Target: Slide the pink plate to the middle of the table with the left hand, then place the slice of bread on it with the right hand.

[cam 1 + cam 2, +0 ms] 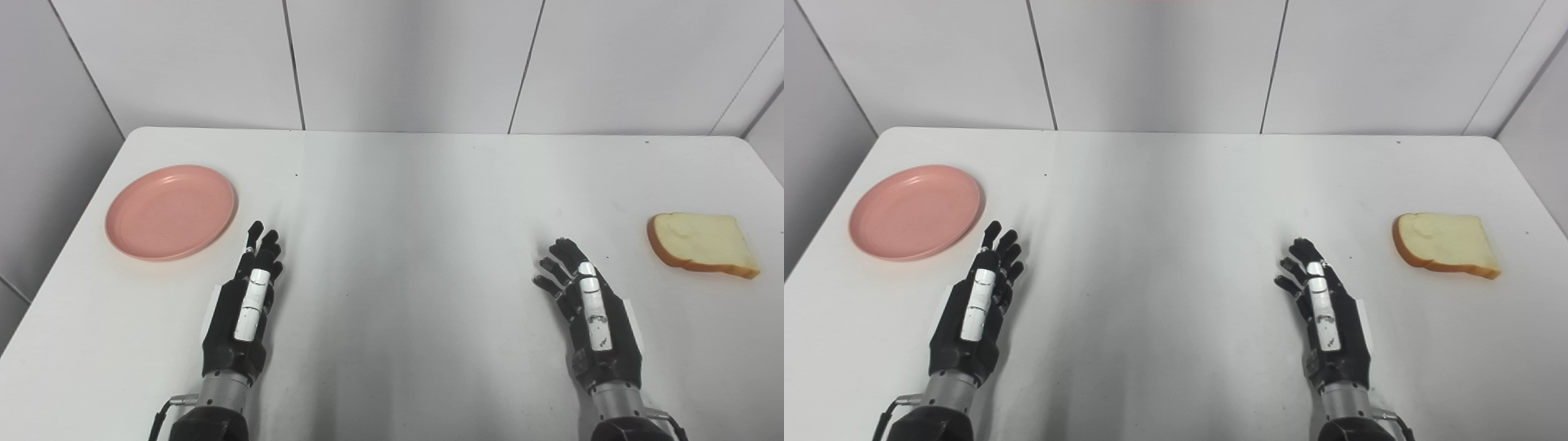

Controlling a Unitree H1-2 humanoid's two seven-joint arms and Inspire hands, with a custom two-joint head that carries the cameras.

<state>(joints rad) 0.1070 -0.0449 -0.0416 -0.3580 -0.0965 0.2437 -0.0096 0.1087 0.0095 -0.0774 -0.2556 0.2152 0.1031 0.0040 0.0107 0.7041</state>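
Under pale wall panels with dark seams, a white bench (416, 202) with rounded far corners fills most of both views; its top shows only a few small dark specks. On its left side, near the left edge, lies the pink plate (170, 212) (flat, round, with nothing on it). On the far right side, close to the right edge, the slice of bread (701, 244) lies flat on the bare surface, its brown crust turned toward the middle and the front.

Between them the bench is bare, a wide open stretch from the front edge to the back wall. The left hand (244, 306) hovers low over the near part of the bench, its fingers extended and slightly apart, holding nothing; its fingertips point toward the plate's near right rim and stop just short of it. The right hand (591, 312) is likewise spread and empty, well apart from the bread, with clear surface between them.
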